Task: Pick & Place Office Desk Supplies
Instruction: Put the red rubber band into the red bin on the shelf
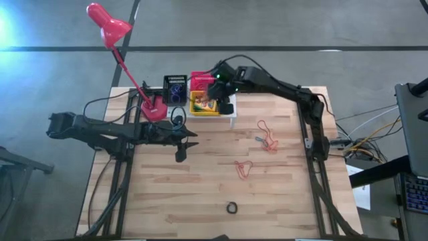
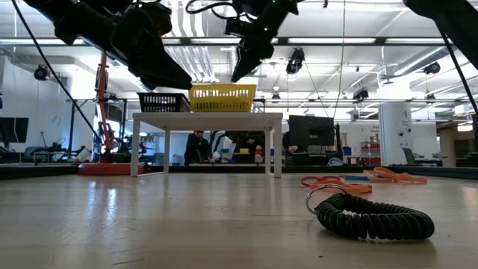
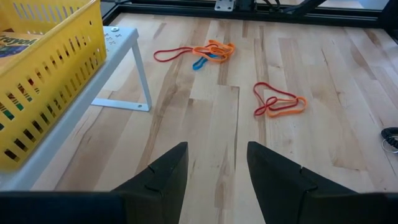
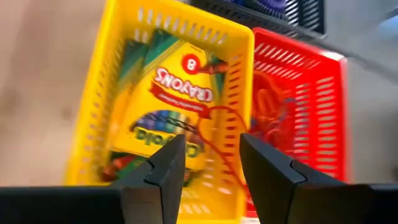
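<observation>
Yellow mesh fills the right wrist view: the right gripper [image 4: 208,168] hangs over the yellow basket [image 4: 106,106] with its fingers spread and nothing between them. A crayon box [image 4: 168,102] lies flat inside, and a thin red rubber band [image 4: 214,134] curls across the box and the basket's wall; where the band ends is hard to make out. Just beside it stands the red basket [image 4: 323,112], its contents a red blur, and only a corner of the black basket [image 4: 292,9] shows, cut off by the frame's edge. All three baskets sit on the white stand [image 1: 224,115] at the far edge of the counter [image 1: 200,194].

The left gripper [image 3: 214,171] hovers over bare wood near the stand, fingers apart and empty. Out on the counter lie two tangles of red-orange rubber bands [image 1: 267,137] [image 1: 244,169], well apart from a black coiled ring [image 1: 232,207] near the front edge. The red lamp [image 1: 107,23] rises behind the left arm.
</observation>
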Controlling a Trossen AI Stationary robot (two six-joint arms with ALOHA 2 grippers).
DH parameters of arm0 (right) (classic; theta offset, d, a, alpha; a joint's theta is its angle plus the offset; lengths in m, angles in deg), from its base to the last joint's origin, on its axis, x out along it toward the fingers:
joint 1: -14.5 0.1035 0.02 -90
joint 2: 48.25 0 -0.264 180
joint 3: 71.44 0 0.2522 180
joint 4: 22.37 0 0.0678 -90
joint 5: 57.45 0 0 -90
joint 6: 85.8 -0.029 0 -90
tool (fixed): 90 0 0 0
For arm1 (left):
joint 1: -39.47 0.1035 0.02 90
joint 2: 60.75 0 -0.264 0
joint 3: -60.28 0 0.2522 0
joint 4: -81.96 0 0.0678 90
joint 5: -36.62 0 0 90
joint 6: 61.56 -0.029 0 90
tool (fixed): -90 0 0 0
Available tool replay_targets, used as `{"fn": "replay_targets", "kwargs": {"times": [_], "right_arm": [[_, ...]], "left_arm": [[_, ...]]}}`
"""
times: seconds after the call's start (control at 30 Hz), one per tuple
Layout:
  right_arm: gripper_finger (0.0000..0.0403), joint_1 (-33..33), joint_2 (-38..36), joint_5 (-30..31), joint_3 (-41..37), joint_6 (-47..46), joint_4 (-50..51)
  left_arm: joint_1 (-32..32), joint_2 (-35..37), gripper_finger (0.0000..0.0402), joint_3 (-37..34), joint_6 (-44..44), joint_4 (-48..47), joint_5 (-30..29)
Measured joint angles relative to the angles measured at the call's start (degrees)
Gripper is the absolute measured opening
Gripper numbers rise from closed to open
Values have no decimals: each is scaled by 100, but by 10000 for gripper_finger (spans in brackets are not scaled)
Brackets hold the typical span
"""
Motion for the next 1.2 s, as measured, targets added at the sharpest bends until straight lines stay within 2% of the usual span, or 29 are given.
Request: {"fn": "replay_targets", "kwargs": {"times": [0.13,0.37,0.97,1.2], "right_arm": [[136,193,2,902,-120,715,-197],[118,148,6,1002,-347,1373,-307],[71,96,31,1066,-886,1694,-825],[29,109,33,1609,-1121,1847,-1127]], "left_arm": [[1,0,171,0,1,0,0],[-1,0,171,0,-1,0,0],[0,0,171,0,1,0,0],[1,0,171,0,1,0,0]]}}
